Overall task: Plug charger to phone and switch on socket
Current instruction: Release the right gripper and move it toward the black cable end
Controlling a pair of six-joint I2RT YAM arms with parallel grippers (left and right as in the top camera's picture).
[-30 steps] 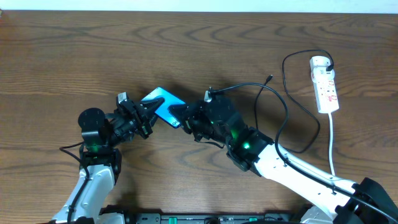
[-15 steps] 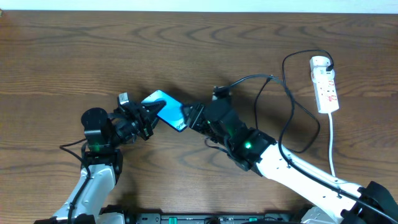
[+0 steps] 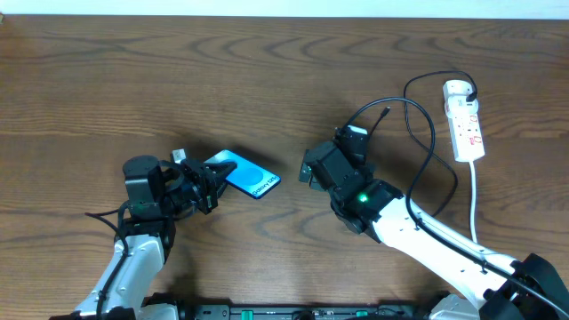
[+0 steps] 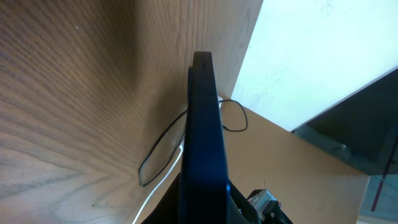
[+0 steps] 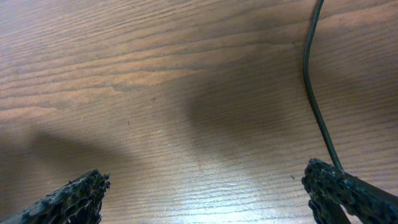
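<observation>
The phone (image 3: 247, 174), blue side up with lettering at its right end, is held at its left end by my left gripper (image 3: 210, 177), which is shut on it. In the left wrist view the phone (image 4: 205, 124) stands edge-on between the jaws. My right gripper (image 3: 313, 169) hangs open and empty a short way right of the phone, its fingers (image 5: 68, 199) far apart over bare wood. The charger's plug tip (image 3: 385, 113) lies free on the table. The white socket (image 3: 465, 120) lies at the far right.
The socket's white cord (image 3: 474, 200) runs toward the front edge. Loops of black cable (image 3: 431, 147) lie between my right arm and the socket. A black cable (image 5: 314, 93) passes the right finger in the right wrist view.
My right gripper has opened wide and drawn back to the right, away from the phone. The left gripper has shifted slightly down with the phone still in it.
</observation>
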